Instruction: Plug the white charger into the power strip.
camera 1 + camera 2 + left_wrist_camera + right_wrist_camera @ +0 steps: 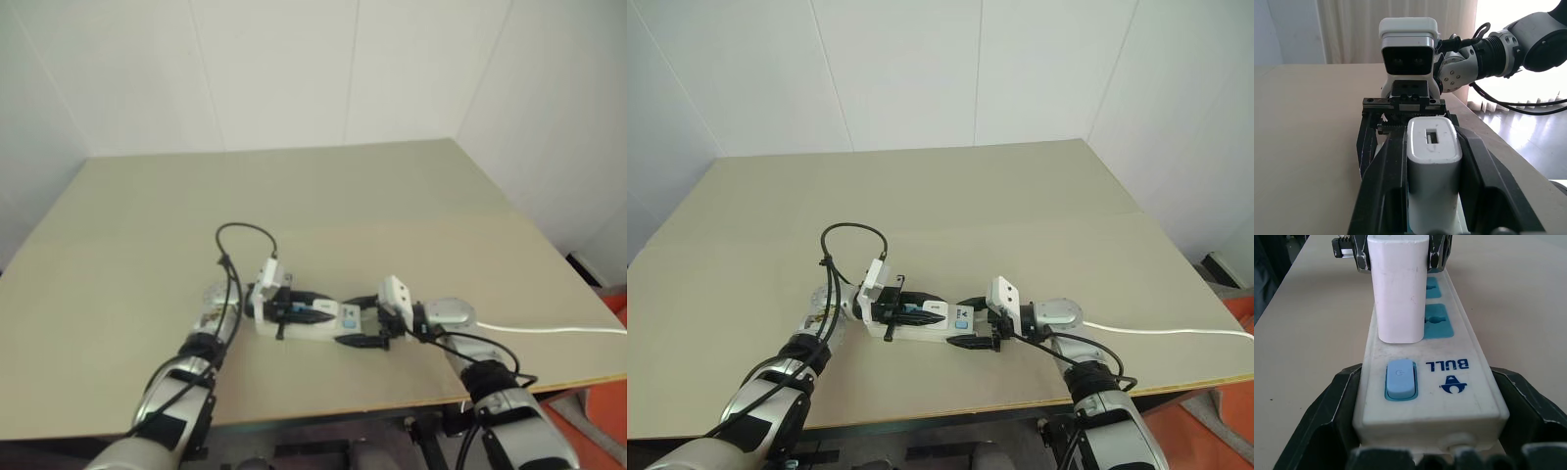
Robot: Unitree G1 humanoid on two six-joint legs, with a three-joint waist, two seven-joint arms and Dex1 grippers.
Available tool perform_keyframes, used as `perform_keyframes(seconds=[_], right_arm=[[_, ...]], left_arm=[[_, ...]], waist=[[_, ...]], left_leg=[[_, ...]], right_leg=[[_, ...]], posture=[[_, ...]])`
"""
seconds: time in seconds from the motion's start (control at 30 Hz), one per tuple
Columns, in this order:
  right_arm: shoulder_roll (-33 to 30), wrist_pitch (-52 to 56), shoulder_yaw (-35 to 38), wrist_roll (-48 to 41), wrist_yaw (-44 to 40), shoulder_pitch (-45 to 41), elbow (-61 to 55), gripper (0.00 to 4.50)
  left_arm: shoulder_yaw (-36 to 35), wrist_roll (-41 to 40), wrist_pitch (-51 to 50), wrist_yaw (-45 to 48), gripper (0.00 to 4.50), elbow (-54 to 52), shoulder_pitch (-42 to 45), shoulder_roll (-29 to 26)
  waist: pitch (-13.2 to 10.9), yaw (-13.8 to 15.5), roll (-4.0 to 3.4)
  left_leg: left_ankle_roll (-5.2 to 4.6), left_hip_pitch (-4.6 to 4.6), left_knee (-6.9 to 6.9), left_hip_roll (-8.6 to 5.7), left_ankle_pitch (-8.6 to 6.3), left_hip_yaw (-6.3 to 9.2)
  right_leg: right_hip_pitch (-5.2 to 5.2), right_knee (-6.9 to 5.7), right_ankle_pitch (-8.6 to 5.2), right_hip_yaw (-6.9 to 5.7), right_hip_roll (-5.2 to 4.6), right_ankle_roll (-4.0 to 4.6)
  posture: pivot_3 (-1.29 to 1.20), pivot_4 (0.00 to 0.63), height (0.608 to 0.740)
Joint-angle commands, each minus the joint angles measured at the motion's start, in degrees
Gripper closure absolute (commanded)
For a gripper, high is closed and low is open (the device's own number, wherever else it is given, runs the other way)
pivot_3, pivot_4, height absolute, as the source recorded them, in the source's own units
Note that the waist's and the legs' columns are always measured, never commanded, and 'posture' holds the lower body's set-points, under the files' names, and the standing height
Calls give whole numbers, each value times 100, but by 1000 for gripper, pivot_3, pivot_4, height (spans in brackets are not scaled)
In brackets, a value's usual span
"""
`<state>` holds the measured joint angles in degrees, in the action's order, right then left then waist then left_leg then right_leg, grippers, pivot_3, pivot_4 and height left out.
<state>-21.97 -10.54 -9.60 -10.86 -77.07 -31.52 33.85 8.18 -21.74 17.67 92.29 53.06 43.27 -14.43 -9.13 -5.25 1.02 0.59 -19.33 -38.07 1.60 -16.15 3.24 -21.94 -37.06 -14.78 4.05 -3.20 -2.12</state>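
White charger [1399, 289] stands upright on the power strip [1440, 382], seated at the socket next to the switch; looks plugged or nearly so, we judge. In the right wrist view our right jaws clamp the strip's switch end from both sides, probably to steady it against the push. Strip is glossy hard white plastic, long bar, blue socket faces, pale blue rocker switch.

Left wrist view: our left jaws flank the charger's sides; contact or a slight gap, we cannot tell. Charger is a smooth rounded block with a slot in its top face.

Eye views: both grippers, left gripper [899, 307], right gripper [972, 341], meet over the strip on the matte tan table [950, 196]; thin white cord [1176, 331] trails right.
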Motion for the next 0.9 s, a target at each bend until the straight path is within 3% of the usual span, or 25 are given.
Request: perform_keyframes(seconds=[0.03,0.27,0.43,0.6,0.7,0.9], right_arm=[[4,-55,-161,134,-104,48,41,1076],[-3,-71,-174,156,-105,45,58,1076],[-21,-78,-174,155,-113,72,40,1076],[-39,-202,-167,148,-149,101,23,1076],[-52,-190,-175,114,-232,70,51,46],[-35,-375,-19,64,-191,-35,168,18]], left_arm=[[-146,256,-123,-47,2215,490,-144,-110],[-112,94,-216,21,17,93,-153,-198],[-174,-533,-851,21,17,-847,-150,-465],[-1237,-1293,-2072,-625,17,-1431,317,-564],[-1747,-1641,-2556,-926,0,-1628,558,-685],[-2121,-1624,-2605,-1211,0,-1650,721,-720]], waist=[[9,-7,-16],[12,-10,-20],[8,-17,-14],[-6,-10,8],[-15,-19,20],[-22,12,32]], left_leg=[[0,1,1,0,0,-2],[0,0,7,0,0,-3],[0,-7,8,1,0,-2],[0,-26,8,2,0,2],[0,-32,8,3,0,5],[2,-41,8,3,1,3]], right_leg=[[0,0,0,2,0,0],[0,4,-1,3,0,-1],[-9,4,-1,4,0,-1],[-25,4,0,-1,-1,0],[-31,4,0,-5,0,0],[-33,19,0,-7,-5,0]], posture=[[0,150,740],[0,150,740],[0,150,740],[0,150,740],[0,150,740],[0,150,740]])
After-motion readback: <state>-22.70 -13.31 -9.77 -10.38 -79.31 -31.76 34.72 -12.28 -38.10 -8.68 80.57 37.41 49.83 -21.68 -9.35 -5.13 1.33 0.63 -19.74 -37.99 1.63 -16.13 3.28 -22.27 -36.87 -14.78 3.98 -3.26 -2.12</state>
